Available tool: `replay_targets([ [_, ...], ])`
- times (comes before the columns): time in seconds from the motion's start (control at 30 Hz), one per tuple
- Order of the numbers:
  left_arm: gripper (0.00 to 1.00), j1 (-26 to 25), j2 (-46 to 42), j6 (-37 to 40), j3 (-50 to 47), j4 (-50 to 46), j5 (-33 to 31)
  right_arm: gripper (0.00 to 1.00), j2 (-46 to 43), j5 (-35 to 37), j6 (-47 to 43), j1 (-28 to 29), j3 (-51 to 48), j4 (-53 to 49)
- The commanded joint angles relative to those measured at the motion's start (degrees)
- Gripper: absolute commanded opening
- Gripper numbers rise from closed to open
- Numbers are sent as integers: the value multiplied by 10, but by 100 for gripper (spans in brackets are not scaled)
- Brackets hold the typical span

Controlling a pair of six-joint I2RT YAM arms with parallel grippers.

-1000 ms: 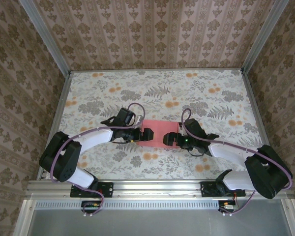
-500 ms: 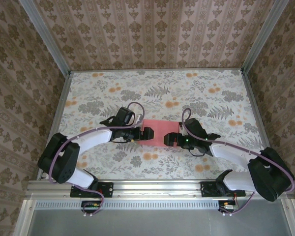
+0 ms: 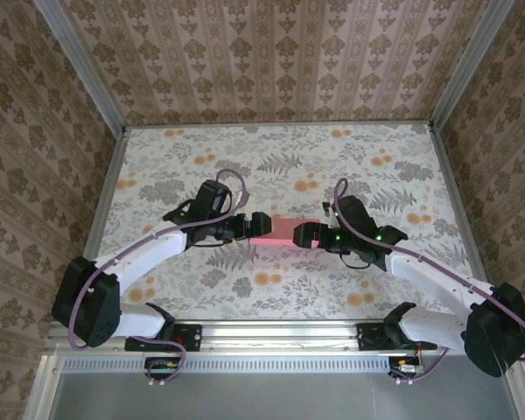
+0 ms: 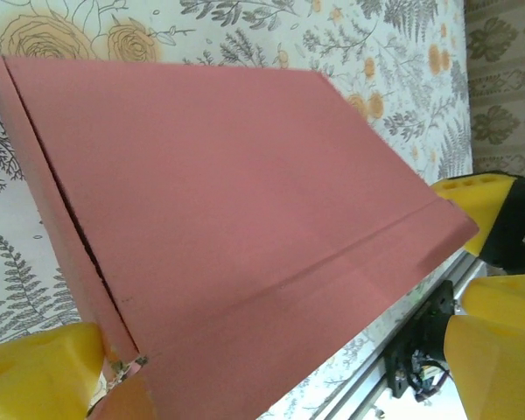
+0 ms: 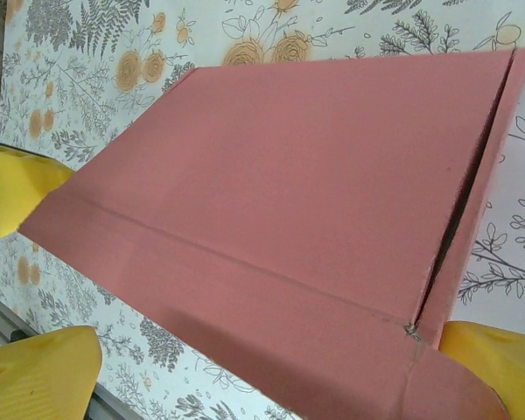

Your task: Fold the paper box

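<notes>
Left fingers, right fingers splayed wide; paper box now narrower from above, farther back.

text: none readable | labels/brands/numbers: none readable | paper box: plain pink face, no print

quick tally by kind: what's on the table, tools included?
pink paper box: 1
tools: 0
total: 1

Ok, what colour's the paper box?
The paper box is plain pink; right wrist view shows it best.
</notes>
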Motion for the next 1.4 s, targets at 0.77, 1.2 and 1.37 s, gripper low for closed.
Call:
replay_targets([
  [0.77, 100, 25, -27, -109, 50, -89, 87, 100, -6, -71, 55, -23, 82, -97],
  [1.2, 100, 38, 8, -106, 93, -125, 125, 100, 7, -91, 72, -30, 92, -99],
  [1.37, 100, 43, 23, -105, 99, -126, 134, 100, 16, -96, 77, -34, 98, -92],
])
